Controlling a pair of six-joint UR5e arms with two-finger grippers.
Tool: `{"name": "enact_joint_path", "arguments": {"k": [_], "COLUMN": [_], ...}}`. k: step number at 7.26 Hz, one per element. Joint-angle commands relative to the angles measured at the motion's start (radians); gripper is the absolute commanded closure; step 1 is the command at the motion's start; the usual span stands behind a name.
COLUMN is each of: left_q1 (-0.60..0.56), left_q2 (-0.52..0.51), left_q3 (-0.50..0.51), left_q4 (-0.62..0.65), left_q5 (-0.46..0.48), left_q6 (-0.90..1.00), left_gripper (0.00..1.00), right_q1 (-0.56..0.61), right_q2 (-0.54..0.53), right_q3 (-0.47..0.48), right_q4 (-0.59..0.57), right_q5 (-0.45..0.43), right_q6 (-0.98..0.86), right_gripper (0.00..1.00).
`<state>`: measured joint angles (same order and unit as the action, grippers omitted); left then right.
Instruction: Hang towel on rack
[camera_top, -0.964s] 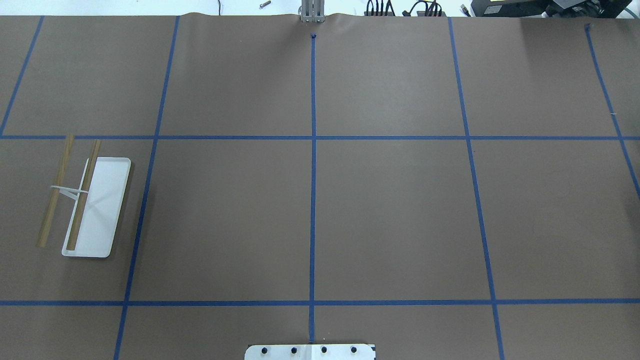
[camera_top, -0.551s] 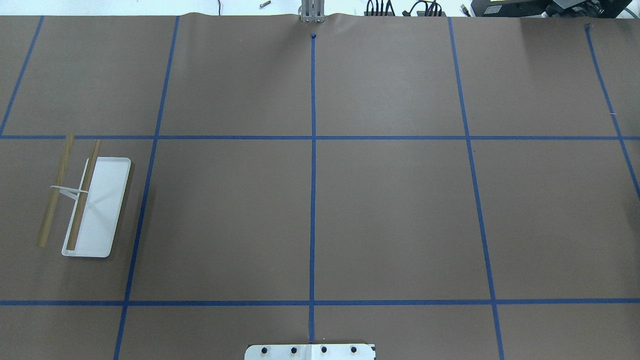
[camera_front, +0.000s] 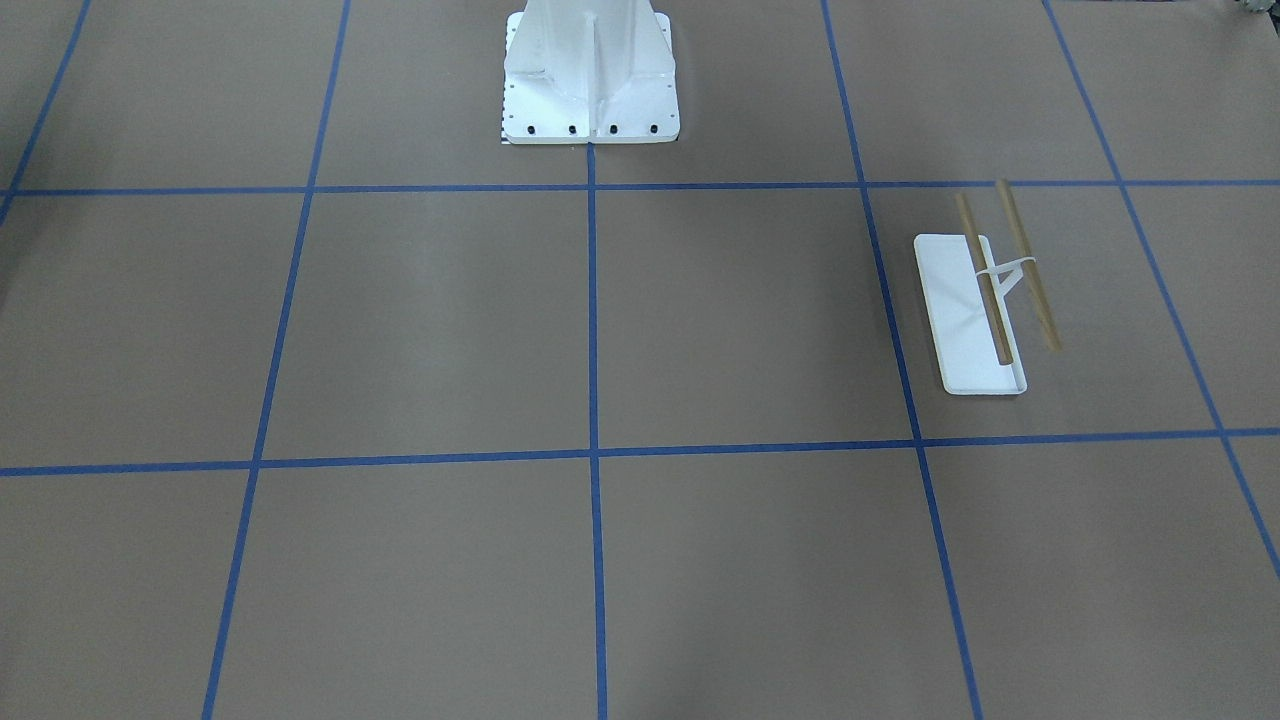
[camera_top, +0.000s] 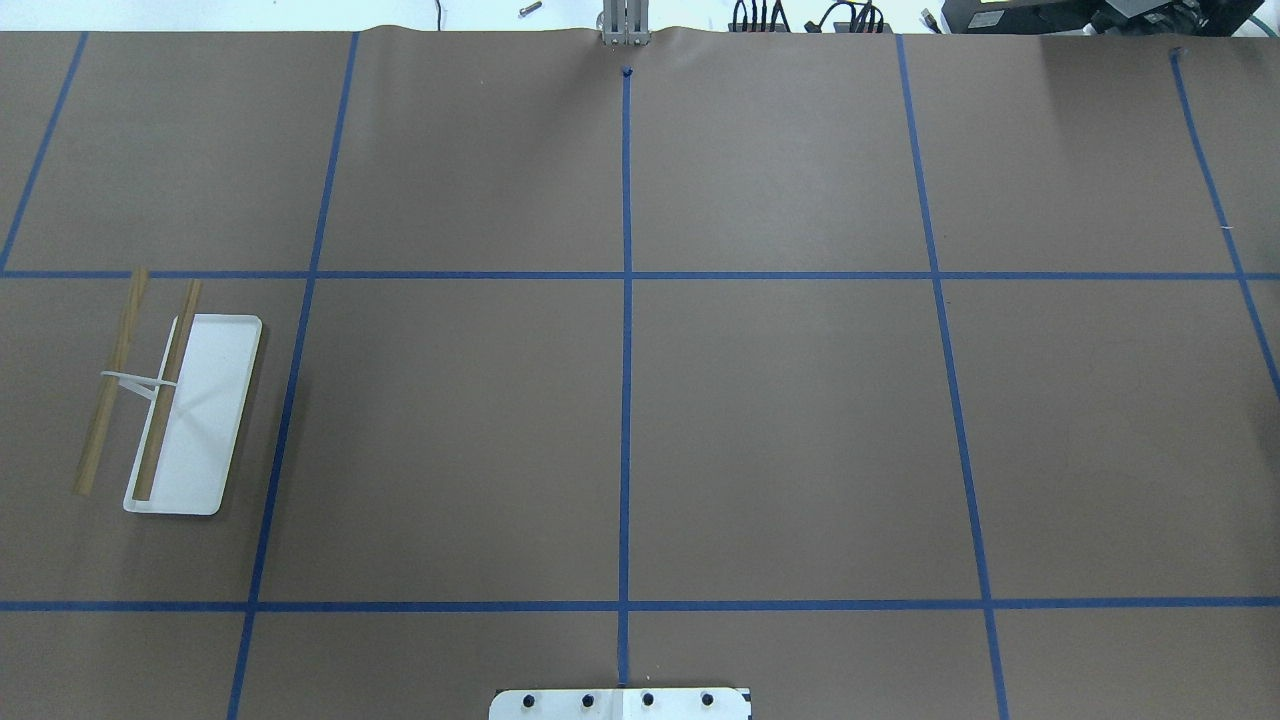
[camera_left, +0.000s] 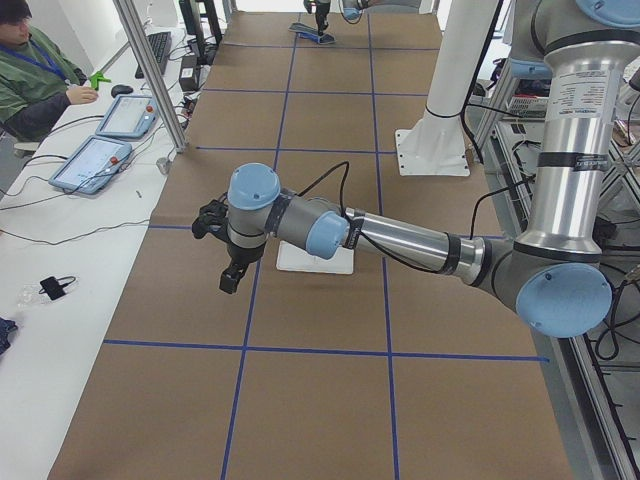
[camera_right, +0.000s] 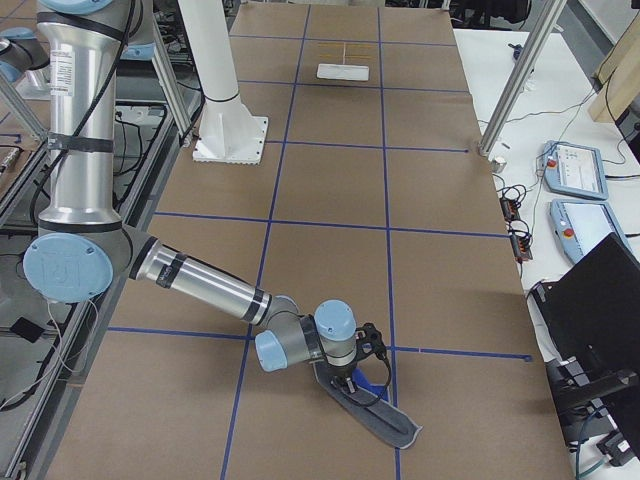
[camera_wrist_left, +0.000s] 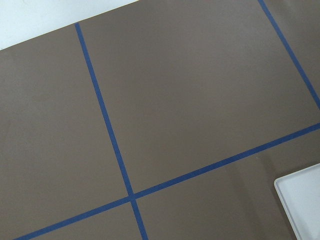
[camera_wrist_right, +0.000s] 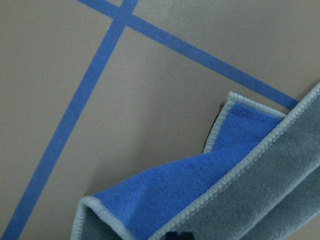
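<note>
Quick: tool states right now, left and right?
Left tool: cannot tell, seen only from the side.
Right tool: over the towel; nearly shut; whether it is closing cannot be told.

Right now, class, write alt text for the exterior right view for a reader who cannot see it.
The right arm's tool is down at a crumpled blue-and-grey towel at the near end of a brown table with blue tape lines. The white rack stands far away, nothing hung on it.

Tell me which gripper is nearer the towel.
Right. The right gripper sits at the towel's folded edge; the left gripper hangs beside the rack, far from the towel.
</note>
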<state>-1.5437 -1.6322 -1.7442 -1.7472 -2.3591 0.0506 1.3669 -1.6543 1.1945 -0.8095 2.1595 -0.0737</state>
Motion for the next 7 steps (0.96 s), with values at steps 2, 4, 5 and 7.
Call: {"name": "enact_joint_path", "arguments": {"k": [2,4,5,7], "left_q1": [0.001,0.000,0.001,0.001], "left_q2": [0.000,0.000,0.000,0.000], "left_q3": [0.000,0.000,0.000,0.000], "left_q4": [0.000,0.000,0.000,0.000], "left_q5": [0.000,0.000,0.000,0.000], "left_q6": [0.000,0.000,0.000,0.000], "left_gripper": [0.01,0.01,0.01,0.01], "right_q1": [0.001,0.004,0.005,0.003], "right_q2": [0.002,0.013,0.021,0.012], "right_q3": [0.003,0.008,0.010,0.010], "right_q4": [0.000,-0.005,-0.008,-0.005], "right_q5": [0.000,0.020,0.020,0.007], "right_q6": [-0.002,0.014,0.018,0.044], "right_gripper": [1.00,0.45,0.22,0.14]}}
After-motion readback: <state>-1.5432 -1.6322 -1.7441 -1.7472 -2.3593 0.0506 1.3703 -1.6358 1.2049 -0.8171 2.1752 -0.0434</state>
